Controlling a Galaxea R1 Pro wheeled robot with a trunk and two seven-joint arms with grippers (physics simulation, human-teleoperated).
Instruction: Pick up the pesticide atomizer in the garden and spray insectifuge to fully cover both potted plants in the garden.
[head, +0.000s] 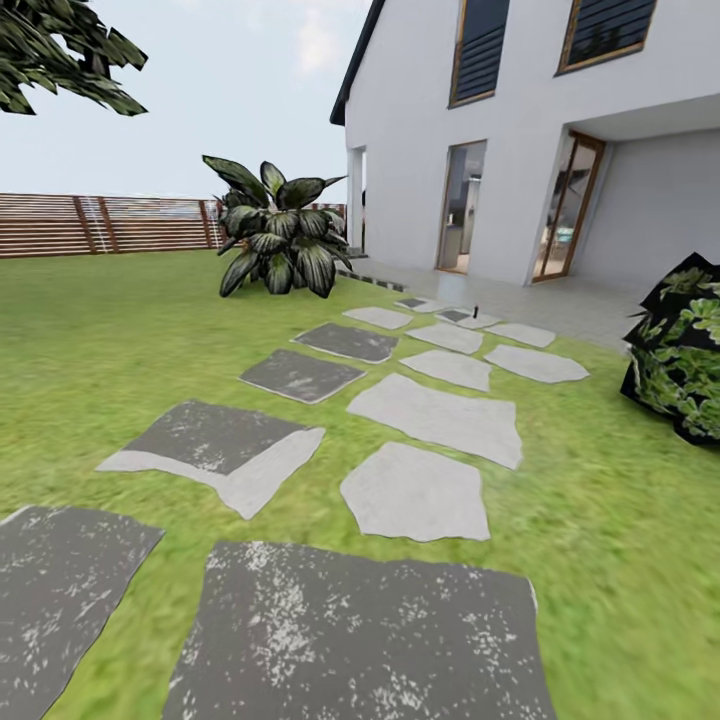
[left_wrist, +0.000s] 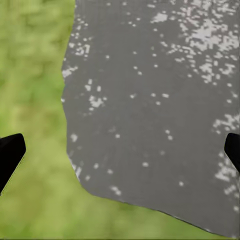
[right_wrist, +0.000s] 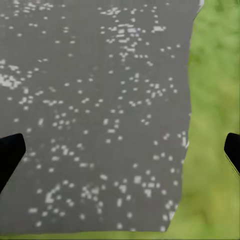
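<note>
The robot is out on the lawn (head: 90, 340) of the garden. A path of flat stepping stones (head: 430, 415) runs over the grass toward a white house (head: 520, 130) with tall glass doors (head: 568, 208). Some stones are dark grey with white specks, and some are pale.

A big leafy plant (head: 278, 235) with dark, striped leaves grows in the grass beside the far end of the path. Behind it runs a brown wooden fence (head: 100, 222). A dark bush (head: 685, 350) with light green leaves sits on the other side of the path. Something small and dark (head: 477, 310) stands on a far stone near the house, but it is too tiny to tell what it is. The two potted plants are likely the big leafy plant and the dark bush, and the small dark thing may be the sprayer.

The left gripper (left_wrist: 120, 152) has its two black fingers (left_wrist: 10, 155) spread wide apart, with nothing between them. Past the fingers lies a dark speckled stone (left_wrist: 150, 100), with grass (left_wrist: 30, 75) beside it.

The right gripper (right_wrist: 120, 152) also has its fingers (right_wrist: 9, 155) spread wide, holding nothing. Between and beyond them is another speckled stone (right_wrist: 95, 100), with grass (right_wrist: 215, 100) along its edge.
</note>
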